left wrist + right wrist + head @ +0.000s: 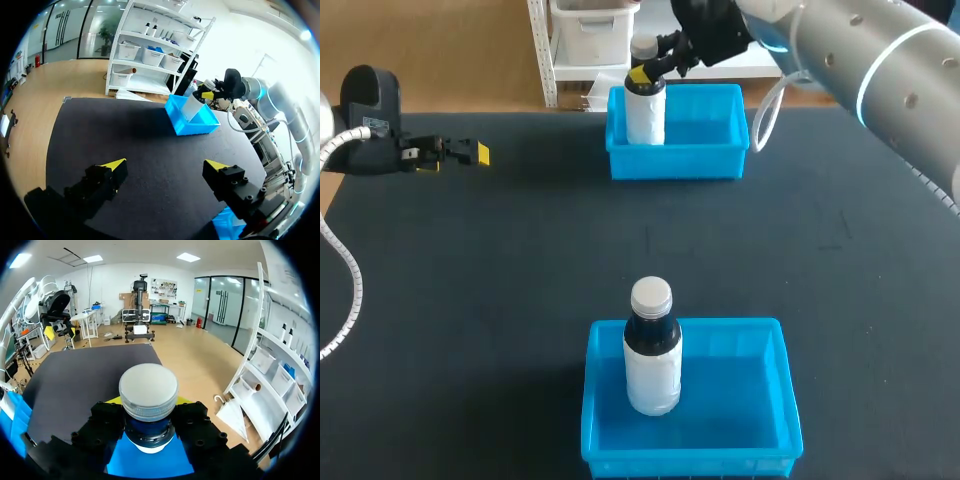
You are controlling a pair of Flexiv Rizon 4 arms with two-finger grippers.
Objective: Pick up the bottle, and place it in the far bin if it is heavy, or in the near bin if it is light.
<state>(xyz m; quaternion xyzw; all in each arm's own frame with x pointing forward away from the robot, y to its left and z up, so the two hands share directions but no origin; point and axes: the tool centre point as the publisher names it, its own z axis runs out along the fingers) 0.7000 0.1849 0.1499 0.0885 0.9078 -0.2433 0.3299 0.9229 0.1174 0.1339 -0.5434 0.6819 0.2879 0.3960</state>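
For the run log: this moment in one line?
right gripper shut on bottle; bottle in far bin; left gripper open; second bottle upright in near bin

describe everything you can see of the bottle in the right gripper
The bottle has a white body, a dark blue neck and a pale ribbed cap, plastic by its look. It stands upright in the left part of the far bin. The right gripper clasps its neck from both sides, just under the cap. Whether its base touches the bin floor is hidden.

Head view overhead, wrist views low along table [520, 280] — far bin [675, 165] shared
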